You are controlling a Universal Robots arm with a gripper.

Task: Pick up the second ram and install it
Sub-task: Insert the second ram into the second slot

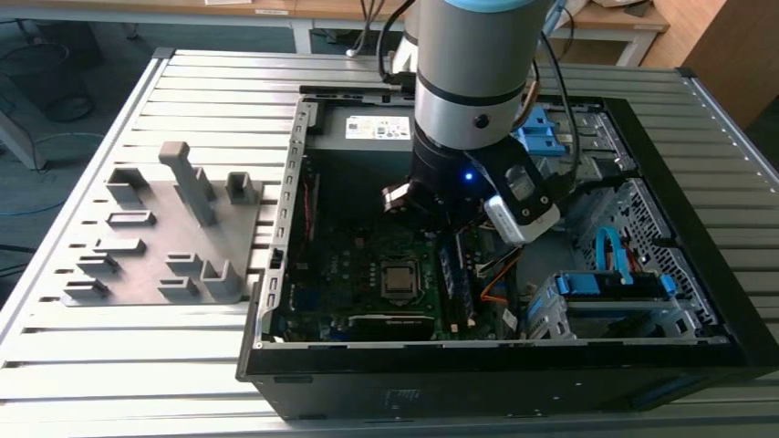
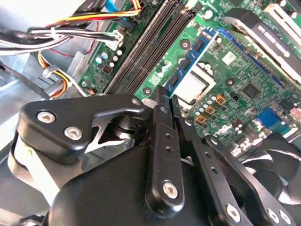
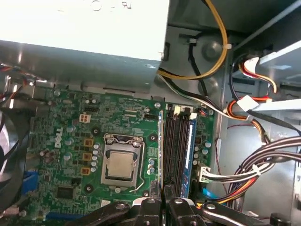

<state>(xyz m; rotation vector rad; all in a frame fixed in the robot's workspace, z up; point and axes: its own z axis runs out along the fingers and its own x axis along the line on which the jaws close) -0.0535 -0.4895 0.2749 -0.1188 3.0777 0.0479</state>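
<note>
Holding the ram (image 2: 188, 61) clamped in the claw (image 3: 164, 201), I see it edge-down above the slots (image 3: 176, 150), over the slot edge nearest the socket (image 3: 121, 162). To seat it well, I judge it must lie parallel to a free slot, then go straight down with even pressure, no twisting. It is a thin, rigid blue-green board with flat black chips; the slots are long, narrow, dark plastic channels.
</note>
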